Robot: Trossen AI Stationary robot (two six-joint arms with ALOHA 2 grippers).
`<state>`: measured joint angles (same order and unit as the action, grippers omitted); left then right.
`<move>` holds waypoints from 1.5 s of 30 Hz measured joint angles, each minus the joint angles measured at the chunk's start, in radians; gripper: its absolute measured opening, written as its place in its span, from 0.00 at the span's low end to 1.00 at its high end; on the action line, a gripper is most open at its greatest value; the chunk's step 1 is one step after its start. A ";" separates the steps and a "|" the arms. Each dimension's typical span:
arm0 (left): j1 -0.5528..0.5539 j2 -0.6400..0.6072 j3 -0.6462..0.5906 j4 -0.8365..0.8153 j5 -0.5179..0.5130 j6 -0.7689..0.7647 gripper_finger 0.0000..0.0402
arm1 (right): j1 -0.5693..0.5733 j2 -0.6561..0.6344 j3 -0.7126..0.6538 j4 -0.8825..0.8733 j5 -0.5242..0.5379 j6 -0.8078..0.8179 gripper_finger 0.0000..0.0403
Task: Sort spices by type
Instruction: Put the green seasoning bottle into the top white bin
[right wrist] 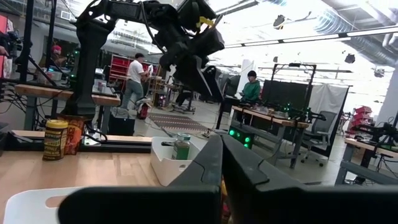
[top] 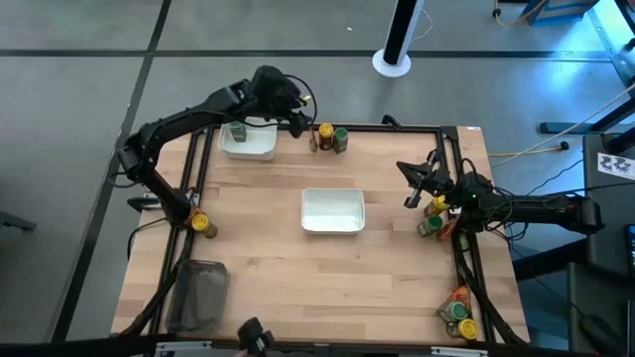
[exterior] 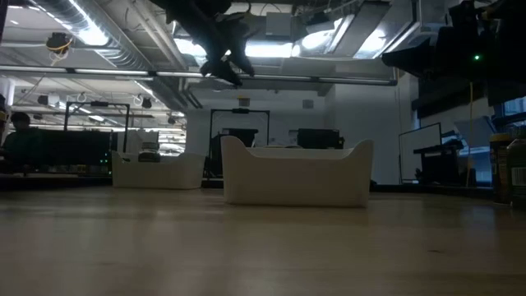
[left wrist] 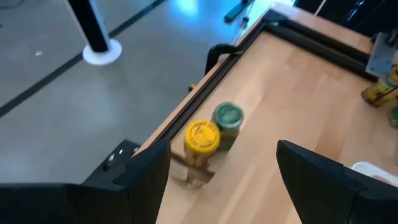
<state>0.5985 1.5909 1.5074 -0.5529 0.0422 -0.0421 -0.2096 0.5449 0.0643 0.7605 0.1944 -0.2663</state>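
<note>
- My left gripper (top: 298, 121) hung at the upper left of the high view, fingers spread wide and empty, just past the far tray (top: 248, 140), where one green jar (top: 238, 132) already sat.
- I judged the step in hand to be fetching the next jar: the yellow jar (left wrist: 203, 137) and green jar (left wrist: 227, 118) stood touching, with a packet (top: 315, 140) beside them, at the top edge.
- Next I would need to lower over one lid without knocking its neighbour.
- The middle tray (top: 332, 210) held nothing.
- My right gripper (top: 413, 183) waited at centre right, fingers pressed together, near more spices (top: 433, 216); others lay at bottom right (top: 458, 317) and one at far left (top: 202, 224).
</note>
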 joint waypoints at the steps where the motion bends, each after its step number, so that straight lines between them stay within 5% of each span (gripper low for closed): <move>1: -0.006 0.000 0.000 0.010 0.000 -0.001 0.69 | 0.000 0.000 0.000 0.000 0.000 -0.001 0.03; 20: -0.062 0.006 0.012 0.125 -0.001 -0.038 0.69 | 0.000 0.000 0.000 0.033 0.000 -0.001 0.03; 45: -0.115 0.392 0.465 -0.045 -0.001 0.018 0.69 | 0.000 0.000 0.000 0.029 0.016 -0.014 0.03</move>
<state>0.4839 1.9826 1.9728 -0.5977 0.0414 -0.0242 -0.2100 0.5449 0.0643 0.7895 0.2104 -0.2806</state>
